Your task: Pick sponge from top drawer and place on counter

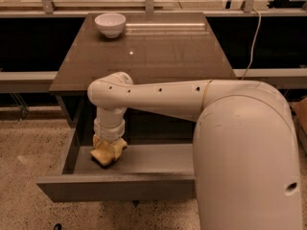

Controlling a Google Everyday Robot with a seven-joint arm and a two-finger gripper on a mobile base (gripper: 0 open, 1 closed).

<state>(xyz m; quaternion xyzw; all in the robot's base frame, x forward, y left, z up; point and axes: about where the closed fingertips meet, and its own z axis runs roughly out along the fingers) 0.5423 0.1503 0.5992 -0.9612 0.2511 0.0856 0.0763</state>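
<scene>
One camera only, set high behind the bulky white robot arm (192, 99), facing down and forward, close to the open grey-brown top drawer (115, 188), glossy dark brown counter (158, 51) beyond it, gripper (110, 145) low in the drawer's left end, at the pale-yellow sponge (101, 156)

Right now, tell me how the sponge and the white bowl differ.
The sponge is pale yellow and lumpy; the white bowl is round and smooth. The sponge lies in the open top drawer; the white bowl stands on the counter, at its far left corner. The tool sits right at the sponge; nothing touches the white bowl. Both are small and pale.
</scene>
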